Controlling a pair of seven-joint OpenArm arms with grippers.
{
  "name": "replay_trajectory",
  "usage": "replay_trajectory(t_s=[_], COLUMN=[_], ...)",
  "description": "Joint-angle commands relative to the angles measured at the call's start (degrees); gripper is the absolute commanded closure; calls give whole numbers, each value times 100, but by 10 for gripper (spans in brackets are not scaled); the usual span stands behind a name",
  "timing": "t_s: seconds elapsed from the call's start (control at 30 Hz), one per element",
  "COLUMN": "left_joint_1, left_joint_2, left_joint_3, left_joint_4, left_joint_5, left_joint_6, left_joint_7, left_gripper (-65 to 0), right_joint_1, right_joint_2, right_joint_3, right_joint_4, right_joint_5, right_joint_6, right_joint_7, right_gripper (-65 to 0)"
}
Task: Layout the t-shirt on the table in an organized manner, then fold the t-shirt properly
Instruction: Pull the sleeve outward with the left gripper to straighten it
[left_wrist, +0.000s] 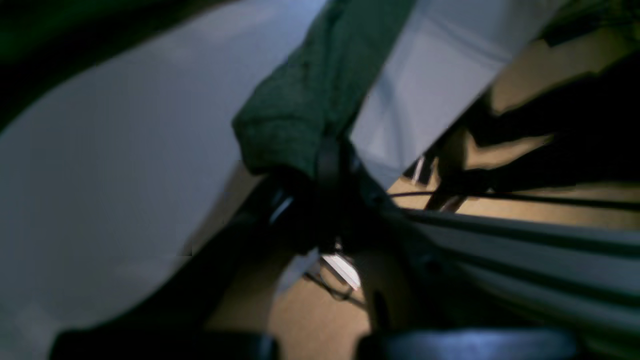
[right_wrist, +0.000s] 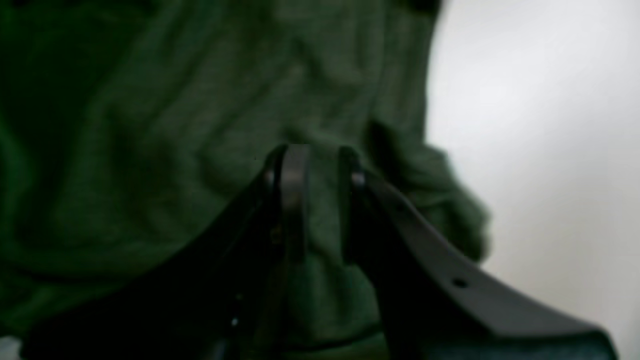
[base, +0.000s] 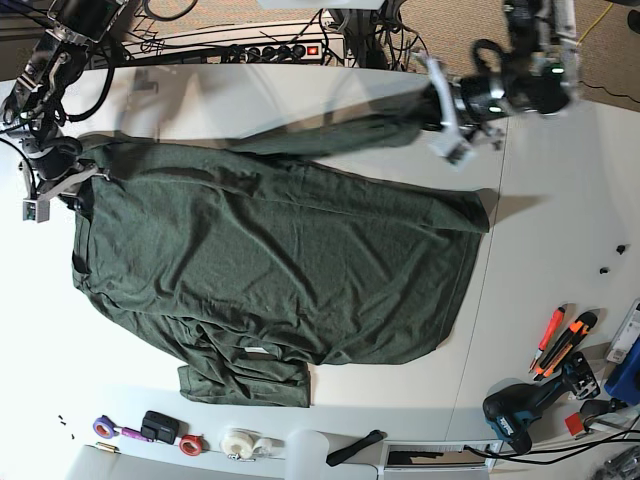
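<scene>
Left wrist: we see the left tool (left_wrist: 331, 155) pinching t-shirt (left_wrist: 300, 107) cloth. Right wrist: right tool (right_wrist: 322, 152) spread over fabric. Base: shirt lies left of the drill (base: 520, 405) on the surface (base: 570, 230); we judge layout partial, folding ahead.

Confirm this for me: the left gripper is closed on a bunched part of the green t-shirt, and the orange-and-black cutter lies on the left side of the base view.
Wrong side: the base view shows the orange-and-black cutter on its right. The left gripper is indeed closed on the green t-shirt.
</scene>
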Motion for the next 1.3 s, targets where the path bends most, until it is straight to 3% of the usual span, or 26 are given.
replay_trajectory(t_s=[0.0, 0.23, 0.47, 0.7, 0.87, 1.1, 1.27], left_joint_1=[57, 372, 382, 385, 382, 382, 629], left_joint_2=[-94, -227, -308, -511, -511, -511, -706], left_joint_3=[-205, -942, -975, -1692, -2433, -3117, -3467], left_joint_4=[94, 94, 94, 94, 94, 94, 94], left_joint_5=[-297, -1137, -1132, -1231, -2218, -3665, -3802], left_joint_6=[-24, -173, -175, -168, -219, -414, -414], left_joint_7=[-46, 358, 505, 654, 1103, 1103, 1103], left_gripper=[0, 0, 0, 0, 0, 0, 0], right_joint_1=[52, 101, 551, 743, 815, 815, 815], right_joint_2=[133, 133, 168, 181, 179, 181, 181], right_joint_3=[37, 37, 37, 37, 37, 37, 37], right_joint_4=[96, -767, -2413, -2638, -2638, -2638, -2638], right_joint_5=[-4, -125, -269, -444, -444, -448, -621], right_joint_6=[0, 0, 7, 7, 7, 7, 2], right_joint_7=[262, 549, 577, 702, 695, 737, 802], right_gripper=[-110, -110, -110, -110, -110, -110, -110])
